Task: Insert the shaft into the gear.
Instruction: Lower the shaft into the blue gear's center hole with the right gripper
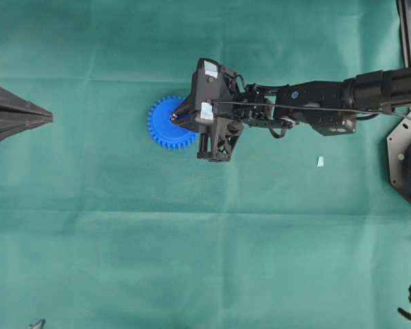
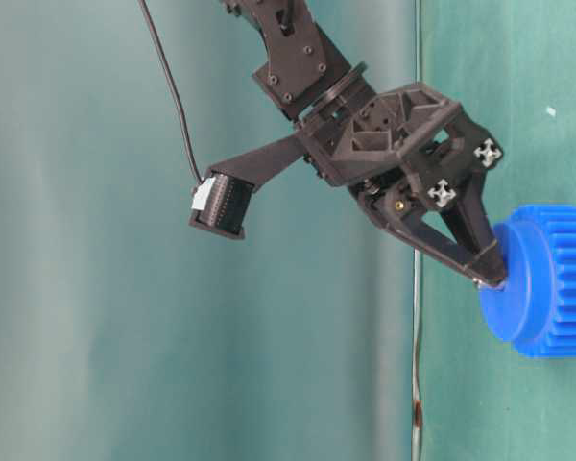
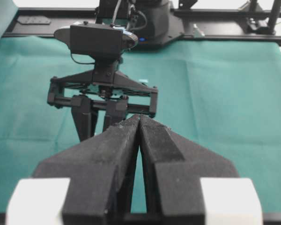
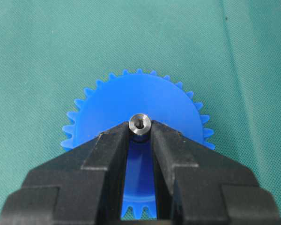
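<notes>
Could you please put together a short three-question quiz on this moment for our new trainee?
1. True or false: the right gripper holds the shaft between its fingertips.
2. Over what does the shaft stand? A the bare green cloth; B the gear; C the pale scrap.
3. How do the left gripper jaws stand?

Key: 1 true. 2 B, at the gear's middle. 3 Shut, tips together, nothing between them.
</notes>
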### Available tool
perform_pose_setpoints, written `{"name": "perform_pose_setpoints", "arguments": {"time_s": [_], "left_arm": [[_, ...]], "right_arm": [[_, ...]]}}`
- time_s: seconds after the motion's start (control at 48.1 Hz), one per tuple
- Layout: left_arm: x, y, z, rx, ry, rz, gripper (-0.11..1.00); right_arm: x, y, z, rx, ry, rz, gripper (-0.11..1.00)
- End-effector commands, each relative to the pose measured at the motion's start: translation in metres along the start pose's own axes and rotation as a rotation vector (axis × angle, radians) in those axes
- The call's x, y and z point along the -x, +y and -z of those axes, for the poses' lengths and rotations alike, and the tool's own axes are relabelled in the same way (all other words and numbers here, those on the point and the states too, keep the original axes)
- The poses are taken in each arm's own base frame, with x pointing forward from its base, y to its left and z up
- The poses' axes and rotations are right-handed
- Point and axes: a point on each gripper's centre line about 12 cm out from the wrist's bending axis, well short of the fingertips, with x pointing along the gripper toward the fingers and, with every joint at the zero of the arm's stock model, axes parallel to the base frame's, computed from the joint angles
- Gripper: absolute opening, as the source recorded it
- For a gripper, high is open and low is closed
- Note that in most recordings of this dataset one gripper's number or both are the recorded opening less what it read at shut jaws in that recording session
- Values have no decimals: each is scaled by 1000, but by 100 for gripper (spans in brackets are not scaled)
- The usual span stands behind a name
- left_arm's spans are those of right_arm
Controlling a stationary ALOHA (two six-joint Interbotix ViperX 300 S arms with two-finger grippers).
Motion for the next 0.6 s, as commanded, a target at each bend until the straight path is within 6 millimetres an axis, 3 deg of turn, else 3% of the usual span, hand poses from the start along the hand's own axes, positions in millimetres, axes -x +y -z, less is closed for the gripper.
{"name": "perform_pose_setpoints", "arguments": {"time_s": [0.0,0.187,0.27,0.582], "left_arm": [[-2,0,-9,-6,-23,-1,0],[-2,0,-9,-5,-23,-1,0],[-2,0,-9,-5,-23,-1,0],[-2,0,-9,-5,-23,-1,0]], "right_arm": [[3,1,-12,-3,-34,-3,22],[3,1,-13,-4,-34,-3,75],[3,2,-12,-3,-33,-4,92],[13,3,-22,-2,-52,-8,90]]}}
